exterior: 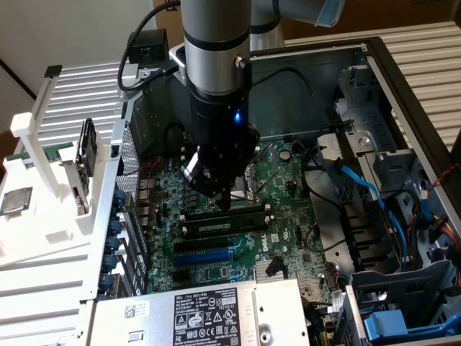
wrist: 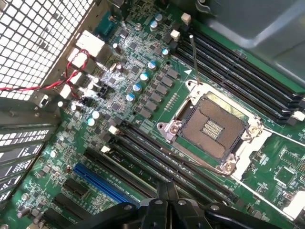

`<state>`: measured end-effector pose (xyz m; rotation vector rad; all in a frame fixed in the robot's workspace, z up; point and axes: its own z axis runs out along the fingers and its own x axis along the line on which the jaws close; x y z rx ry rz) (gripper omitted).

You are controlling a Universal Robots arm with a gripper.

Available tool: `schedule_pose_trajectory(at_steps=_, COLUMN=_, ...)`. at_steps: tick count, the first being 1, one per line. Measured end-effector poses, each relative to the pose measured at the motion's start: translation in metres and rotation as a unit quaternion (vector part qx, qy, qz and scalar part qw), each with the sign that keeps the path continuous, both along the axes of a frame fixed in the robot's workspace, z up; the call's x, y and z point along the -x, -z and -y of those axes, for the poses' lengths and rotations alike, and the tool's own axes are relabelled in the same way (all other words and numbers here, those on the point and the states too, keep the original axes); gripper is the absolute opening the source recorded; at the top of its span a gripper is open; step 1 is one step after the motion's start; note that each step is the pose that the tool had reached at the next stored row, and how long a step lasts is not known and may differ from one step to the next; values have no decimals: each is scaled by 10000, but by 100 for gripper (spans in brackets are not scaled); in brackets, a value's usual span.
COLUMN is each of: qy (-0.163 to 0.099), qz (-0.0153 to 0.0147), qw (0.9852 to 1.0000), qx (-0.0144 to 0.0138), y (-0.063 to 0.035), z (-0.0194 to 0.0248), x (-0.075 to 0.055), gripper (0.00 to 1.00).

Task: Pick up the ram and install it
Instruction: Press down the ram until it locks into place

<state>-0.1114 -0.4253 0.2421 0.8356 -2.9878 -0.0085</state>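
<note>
My gripper [exterior: 220, 203] hangs tip-down over the green motherboard [exterior: 292, 216] inside the open computer case. In the wrist view its fingers [wrist: 167, 187] meet, shut, with nothing visible between them. Right under the tip, a long dark stick with a green edge [exterior: 227, 218] lies along the black slots; it looks like the ram seated in a slot. The tip seems to touch its top edge, though contact is not certain. Among the black slot rows [wrist: 157, 164] of the wrist view, I cannot tell the ram apart.
The open processor socket [wrist: 214, 129] lies beside the slots, and a blue slot [exterior: 209, 254] runs nearer the power supply [exterior: 209, 313]. A white rack [exterior: 43, 216] on the exterior view's left carries a silver processor chip [exterior: 16, 200]. Blue cables [exterior: 367, 187] and drive bays crowd the right.
</note>
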Motion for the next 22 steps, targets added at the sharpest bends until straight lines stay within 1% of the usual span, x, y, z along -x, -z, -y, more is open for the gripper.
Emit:
schedule_pose_trajectory(at_steps=4, qy=272, qz=-4, qw=9996, qx=0, y=3, z=0, x=0, gripper=10)
schedule_pose_trajectory(at_steps=6, qy=406, qz=-6, qw=9992, qx=0, y=4, z=0, x=0, gripper=10)
schedule_pose_trajectory(at_steps=9, qy=614, qz=-6, qw=9981, qx=0, y=5, z=0, x=0, gripper=10)
schedule_pose_trajectory(at_steps=13, qy=913, qz=-6, qw=9958, qx=0, y=6, z=0, x=0, gripper=10)
schedule_pose_trajectory(at_steps=18, qy=1266, qz=-6, qw=9920, qx=0, y=7, z=0, x=0, gripper=10)
schedule_pose_trajectory(at_steps=19, qy=1322, qz=-6, qw=9912, qx=5, y=6, z=0, x=0, gripper=10)
schedule_pose_trajectory(at_steps=20, qy=1372, qz=-4, qw=9905, qx=16, y=7, z=0, x=-1, gripper=10)
schedule_pose_trajectory(at_steps=22, qy=1461, qz=1, qw=9893, qx=52, y=8, z=0, x=0, gripper=10)
